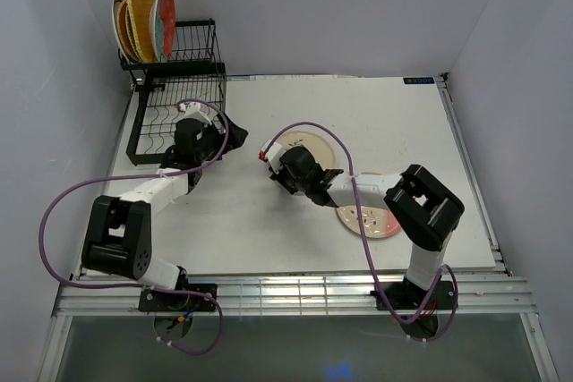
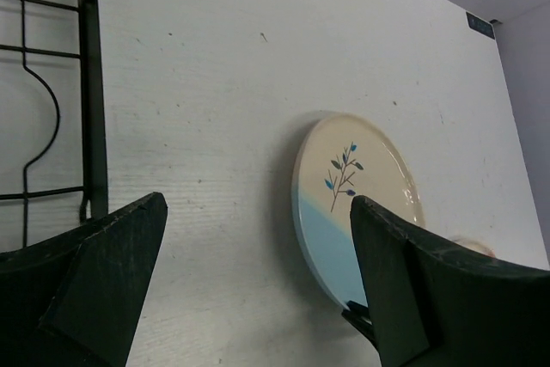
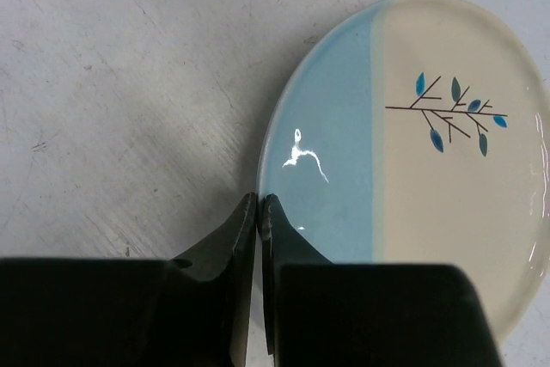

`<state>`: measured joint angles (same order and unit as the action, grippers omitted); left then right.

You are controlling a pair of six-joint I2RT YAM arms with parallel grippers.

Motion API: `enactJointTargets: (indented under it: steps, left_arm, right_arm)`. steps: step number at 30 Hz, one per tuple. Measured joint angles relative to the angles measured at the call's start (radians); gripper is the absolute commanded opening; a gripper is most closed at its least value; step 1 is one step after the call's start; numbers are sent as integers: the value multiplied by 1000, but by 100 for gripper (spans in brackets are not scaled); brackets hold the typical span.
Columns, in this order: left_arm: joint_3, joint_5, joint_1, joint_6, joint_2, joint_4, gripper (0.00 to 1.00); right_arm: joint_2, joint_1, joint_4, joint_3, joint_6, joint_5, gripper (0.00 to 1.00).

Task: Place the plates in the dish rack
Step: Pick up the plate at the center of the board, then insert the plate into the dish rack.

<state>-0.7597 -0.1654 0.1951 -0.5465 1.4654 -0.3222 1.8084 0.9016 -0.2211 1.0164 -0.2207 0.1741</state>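
My right gripper (image 3: 259, 199) is shut on the rim of the cream-blue plate (image 3: 412, 152), at its blue side. That plate (image 1: 311, 143) lies mid-table and, in the left wrist view, the plate (image 2: 352, 195) looks tipped up off the table with a shadow under its left edge. My right gripper (image 1: 290, 159) covers its near-left edge. A cream-pink plate (image 1: 369, 221) lies flat by the right arm's elbow. The black wire dish rack (image 1: 175, 87) stands at the back left, with woven orange-yellow plates (image 1: 139, 17) and a red-teal floral plate (image 1: 164, 20) upright in it. My left gripper (image 2: 258, 204) hangs open and holds nothing between the rack and the blue plate.
The rack's lower wire section (image 2: 86, 83) is just to the left of my left gripper (image 1: 229, 129). Grey walls close in on three sides. The white table (image 1: 269, 221) ends at a metal rail in front of the arm bases.
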Motion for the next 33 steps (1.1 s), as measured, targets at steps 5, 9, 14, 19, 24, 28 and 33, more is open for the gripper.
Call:
enactJointTargets:
  steps: [5, 9, 14, 19, 24, 28, 33]
  left_arm:
    - [-36, -42, 30, -77, 45, 69, 97]
    - [-52, -68, 51, -129, 95, 103, 94]
    - [-88, -106, 62, -179, 198, 147, 91]
    - [-133, -141, 68, -206, 282, 166, 90]
    - [-139, -168, 71, -234, 287, 173, 90]
    - [-149, -182, 72, -251, 295, 181, 87]
    - [-155, -196, 75, -278, 298, 183, 86]
  right_arm:
    - [-7, 0, -45, -20, 6, -1, 8]
    - [-23, 0, -76, -39, 14, -6, 8]
    - [-35, 0, -121, -49, 32, -36, 8]
    - [-35, 4, -139, -49, 42, -61, 8]
    - [-35, 16, -149, -49, 52, -85, 8]
    - [-35, 29, -150, -49, 54, -97, 8]
    - [-35, 42, -158, -49, 55, -99, 8]
